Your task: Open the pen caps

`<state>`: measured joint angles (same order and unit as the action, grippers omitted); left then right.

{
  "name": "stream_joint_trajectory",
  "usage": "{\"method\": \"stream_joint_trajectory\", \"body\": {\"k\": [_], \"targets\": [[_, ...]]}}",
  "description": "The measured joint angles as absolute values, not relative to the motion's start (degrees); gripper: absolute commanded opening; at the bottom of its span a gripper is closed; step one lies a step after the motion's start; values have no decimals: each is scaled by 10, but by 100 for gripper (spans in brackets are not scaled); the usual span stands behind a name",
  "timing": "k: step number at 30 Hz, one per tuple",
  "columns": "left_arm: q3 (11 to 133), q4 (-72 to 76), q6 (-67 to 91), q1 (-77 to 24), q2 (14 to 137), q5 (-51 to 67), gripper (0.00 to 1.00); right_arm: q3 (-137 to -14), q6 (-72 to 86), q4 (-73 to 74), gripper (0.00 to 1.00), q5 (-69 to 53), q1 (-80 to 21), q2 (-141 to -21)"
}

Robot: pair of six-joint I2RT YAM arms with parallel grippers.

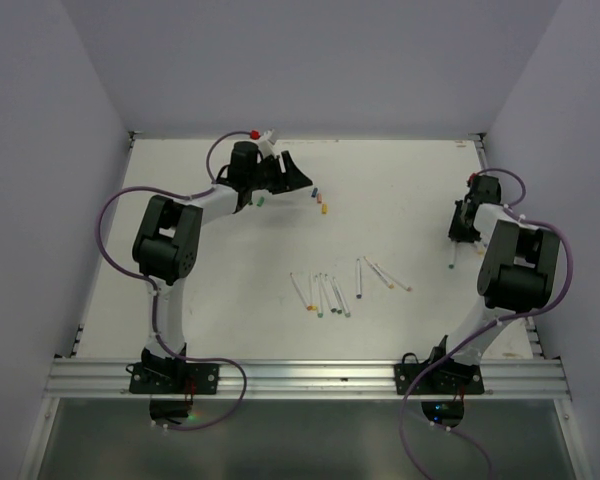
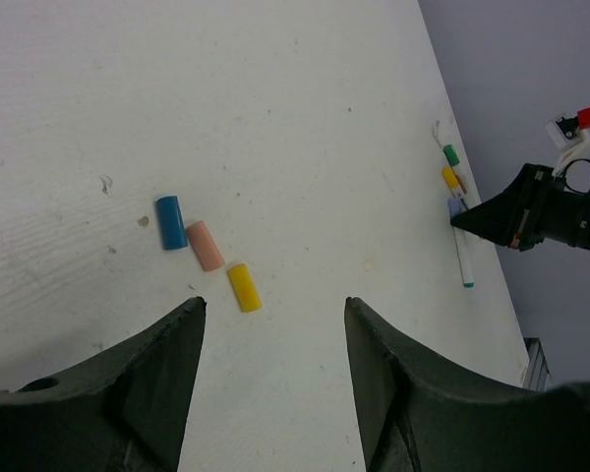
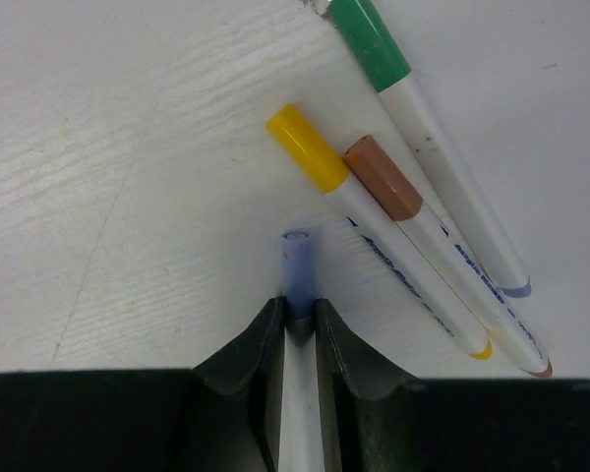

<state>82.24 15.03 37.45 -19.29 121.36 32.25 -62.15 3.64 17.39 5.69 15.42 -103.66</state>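
The right end effector [image 3: 297,313] is clamped on a pen [image 3: 300,413] with a lilac cap [image 3: 296,261] at the desk's [image 3: 128,147] right side, three capped pens [image 3: 383,182] just beside; the left end effector [image 2: 273,310] hangs open above three loose caps [image 2: 206,245].

- blue cap [image 2: 170,222], salmon-pink cap [image 2: 206,245], yellow cap [image 2: 243,287]: each one plain colour.
- green-capped pen [image 3: 433,147]: white barrel, grey-blue end.
- yellow-capped pen [image 3: 379,236]: white barrel, blue lettering, yellow end.
- brown-capped pen [image 3: 450,261]: white barrel, blue lettering, brown end.
- lilac-capped pen [image 3: 297,275]: white barrel.
- table [image 3: 98,147]: white, faintly streaked.
- right gripper [image 3: 297,305]: black.
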Motion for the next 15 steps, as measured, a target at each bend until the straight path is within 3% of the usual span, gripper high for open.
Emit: {"method": "stream_joint_trajectory", "body": {"k": [8, 9, 10, 11, 15], "targets": [[802, 156, 380, -193, 1212, 326, 62, -628, 38, 185, 18, 8, 114, -1038], [800, 156, 380, -193, 1211, 326, 62, -632, 38, 190, 20, 2, 105, -1039], [799, 156, 380, -193, 1211, 326, 62, -635, 39, 193, 36, -2, 100, -1041], [799, 156, 380, -193, 1210, 326, 62, -637, 41, 196, 43, -5, 96, -1042], [798, 157, 380, -193, 1206, 327, 62, -636, 37, 201, 45, -10, 93, -1041]]}}
